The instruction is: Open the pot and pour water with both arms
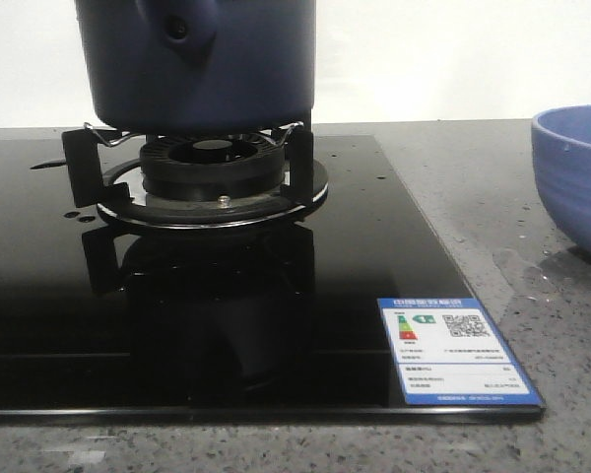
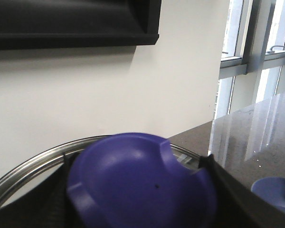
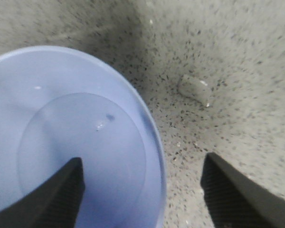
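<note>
The dark navy pot (image 1: 202, 64) stands on the gas burner (image 1: 215, 175); its top is cut off by the front view's edge, and its handle stub with a hole faces the camera. Neither gripper shows in that view. In the left wrist view my left gripper (image 2: 137, 190) is shut on the navy knob (image 2: 133, 175) of a steel-rimmed glass lid (image 2: 33, 164). My right gripper (image 3: 145, 190) is open over the rim of the light blue bowl (image 3: 61, 137), one finger over its inside and the other over the counter.
The black glass hob (image 1: 276, 325) carries an energy label (image 1: 455, 350) at its front right corner. The light blue bowl (image 1: 576, 177) sits on the speckled grey counter (image 1: 473, 197) to the right of the hob. A small clear blob (image 3: 194, 89) lies on the counter between the hob and the bowl.
</note>
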`<action>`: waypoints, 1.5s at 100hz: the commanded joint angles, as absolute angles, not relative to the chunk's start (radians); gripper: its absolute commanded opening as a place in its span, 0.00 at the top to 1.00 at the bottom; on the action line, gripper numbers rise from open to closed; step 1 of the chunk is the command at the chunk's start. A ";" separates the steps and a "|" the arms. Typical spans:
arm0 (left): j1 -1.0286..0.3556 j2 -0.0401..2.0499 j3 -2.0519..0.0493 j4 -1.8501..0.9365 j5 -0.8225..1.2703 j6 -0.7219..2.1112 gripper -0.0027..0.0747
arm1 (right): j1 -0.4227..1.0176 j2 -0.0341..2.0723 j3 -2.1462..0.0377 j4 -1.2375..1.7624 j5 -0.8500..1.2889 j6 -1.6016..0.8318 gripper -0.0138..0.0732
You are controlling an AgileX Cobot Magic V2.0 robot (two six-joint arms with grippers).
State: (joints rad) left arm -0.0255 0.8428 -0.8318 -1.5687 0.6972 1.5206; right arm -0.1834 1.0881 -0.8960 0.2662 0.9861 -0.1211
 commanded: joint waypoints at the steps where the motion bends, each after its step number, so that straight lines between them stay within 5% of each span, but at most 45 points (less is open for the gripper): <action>1: -0.032 0.818 -0.865 -1.660 0.675 1.513 0.63 | -0.191 1.132 -0.914 0.291 0.930 -0.116 0.35; 29: -0.032 0.803 -0.865 -1.660 0.664 1.513 0.63 | -0.191 1.268 -0.914 0.377 0.915 -0.116 0.47; 62: -0.032 0.776 -0.867 -1.658 0.623 1.514 0.63 | -0.191 1.274 -0.925 0.395 0.904 -0.147 0.92; 111: -0.032 0.776 -0.867 -1.658 0.607 1.514 0.63 | -0.055 1.288 -1.351 0.411 1.074 -0.146 0.91; 150: -0.032 0.776 -0.867 -1.658 0.580 1.514 0.63 | 0.146 1.581 -1.919 0.411 1.223 -0.099 0.91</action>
State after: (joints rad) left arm -0.0259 0.7842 -0.8318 -1.5835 0.5927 1.5206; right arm 0.1152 1.5524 -1.7897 0.3714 1.2493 -0.1094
